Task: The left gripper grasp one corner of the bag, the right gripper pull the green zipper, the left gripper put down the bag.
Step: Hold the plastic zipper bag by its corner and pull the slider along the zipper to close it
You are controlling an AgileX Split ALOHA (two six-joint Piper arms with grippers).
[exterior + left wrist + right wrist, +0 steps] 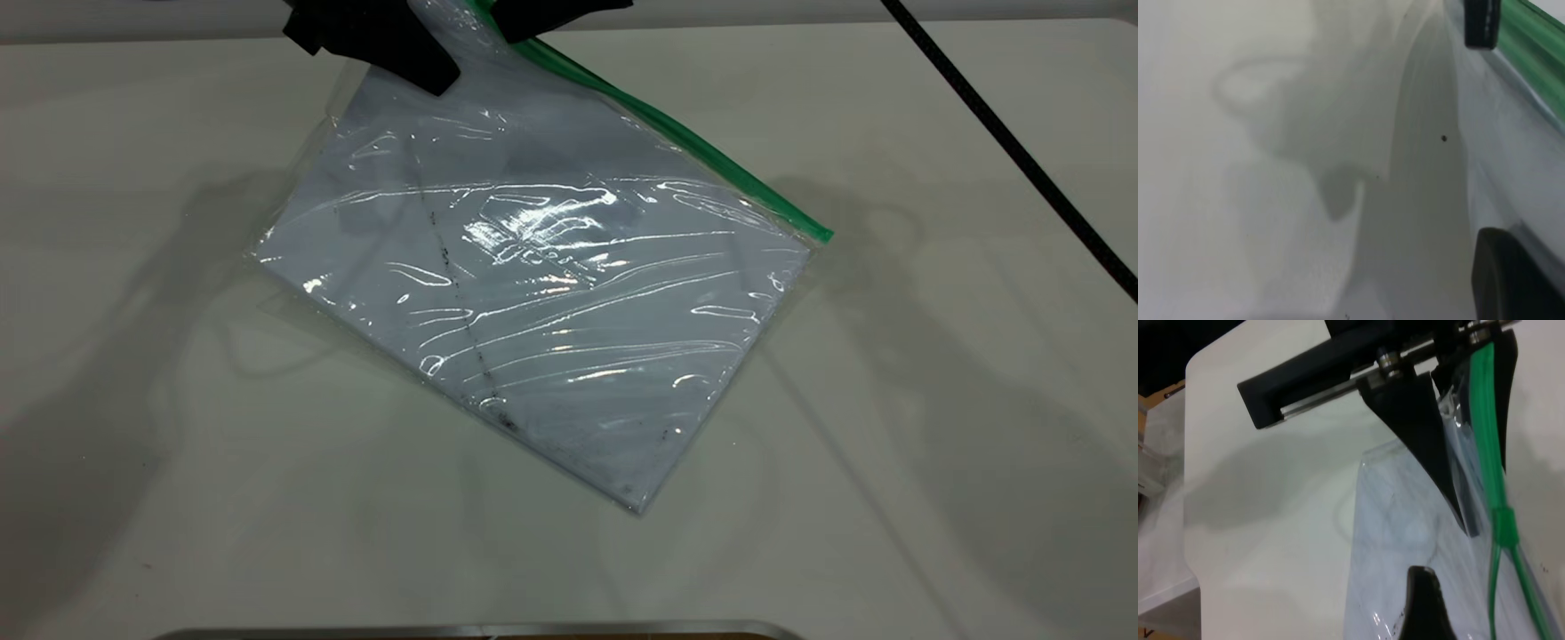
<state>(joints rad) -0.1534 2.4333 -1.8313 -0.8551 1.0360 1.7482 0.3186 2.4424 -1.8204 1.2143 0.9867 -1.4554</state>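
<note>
The flat clear plastic bag (pixel 542 293) with white sheets inside lies tilted on the white desk (pixel 933 444): its near corner rests on the surface while its far corner is lifted. It looks light, floppy and slick, and the film wrinkles and glares, so a hold on the clear margin beyond the sheets seems surest.

The black left pincer (pixel 418 62) is clamped on that raised crinkled corner of the bag (pixel 1450 410) at the far end of the bright green zipper strip (pixel 685 147).

Just right of it, the black right pincer (pixel 533 22) sits at the strip's far end. It has not closed yet.
</note>
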